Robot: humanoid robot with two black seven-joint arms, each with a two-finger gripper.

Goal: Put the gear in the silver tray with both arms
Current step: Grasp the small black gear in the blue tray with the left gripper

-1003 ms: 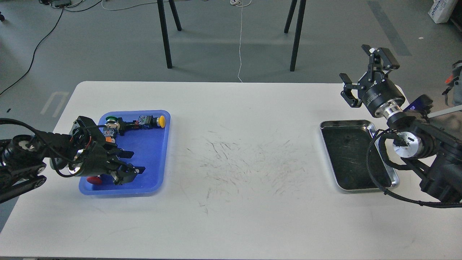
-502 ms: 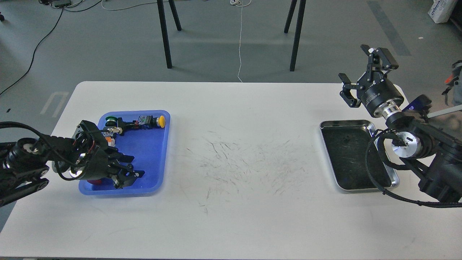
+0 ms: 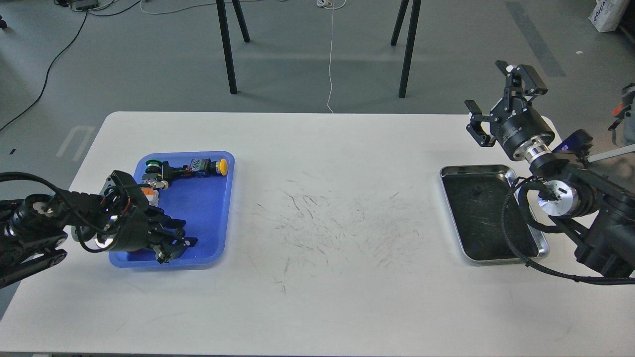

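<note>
The silver tray (image 3: 475,169) lies at the right of the white table, and its dark scratched bottom holds only a tiny speck. My right gripper (image 3: 498,91) is open and empty, raised beyond the tray's far edge. My left gripper (image 3: 177,237) hangs low over the near end of the blue tray (image 3: 208,208), its fingers closing on the grey body of a red push-button. I cannot make out a gear; much of the left side of the blue tray is hidden under my left wrist.
At the far end of the blue tray lie push-button parts: a green one (image 3: 152,164), a yellow-capped one (image 3: 222,166) and an orange and white block (image 3: 149,194). Table legs stand on the floor beyond the table.
My left gripper has moved toward the near edge of the blue tray and lower, its fingers now closer together. It now covers a red round piece that showed earlier. The right arm has barely moved.
</note>
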